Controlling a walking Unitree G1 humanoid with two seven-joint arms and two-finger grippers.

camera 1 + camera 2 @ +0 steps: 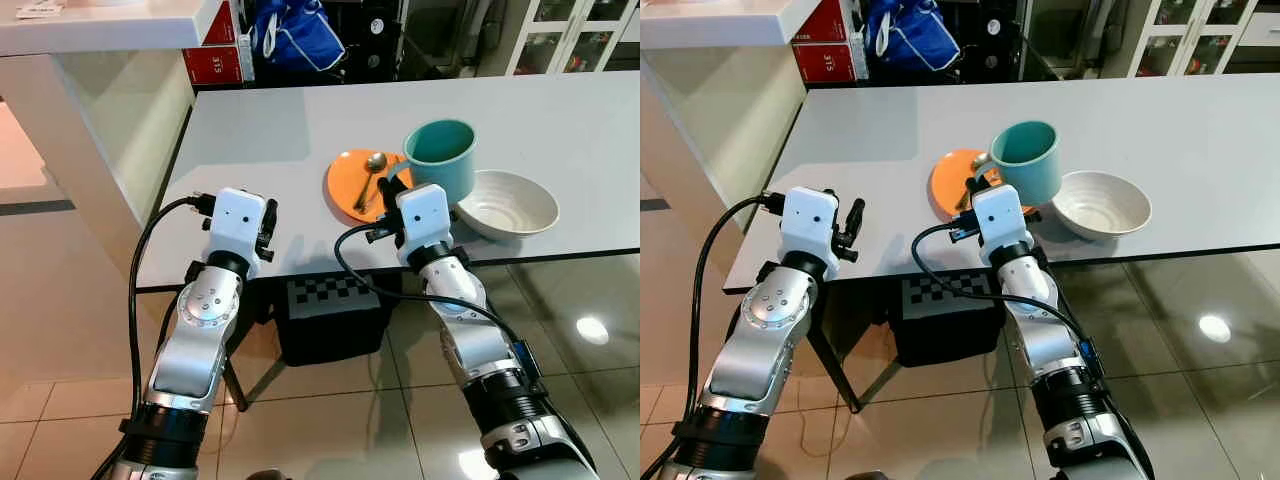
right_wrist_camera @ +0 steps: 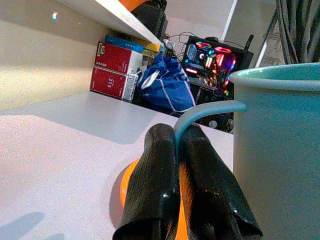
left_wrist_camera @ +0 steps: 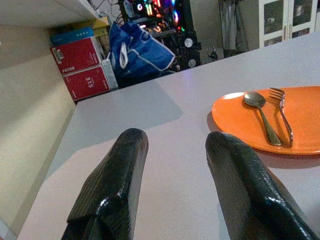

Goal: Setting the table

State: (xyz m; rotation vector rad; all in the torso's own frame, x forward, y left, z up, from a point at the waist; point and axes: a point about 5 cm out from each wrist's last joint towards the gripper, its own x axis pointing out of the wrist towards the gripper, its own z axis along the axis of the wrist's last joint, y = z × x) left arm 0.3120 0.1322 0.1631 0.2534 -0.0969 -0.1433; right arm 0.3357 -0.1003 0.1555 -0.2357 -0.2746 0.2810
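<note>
Together: one mug, one plate, one bowl.

A white table stands on glossy tiled floor; red boxes and a blue bag sit behind it.

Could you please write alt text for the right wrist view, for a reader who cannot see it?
The right gripper has its jaws shut on the thin handle of a teal mug, above an orange plate on a white table. Behind stand red boxes and a blue bag.
</note>
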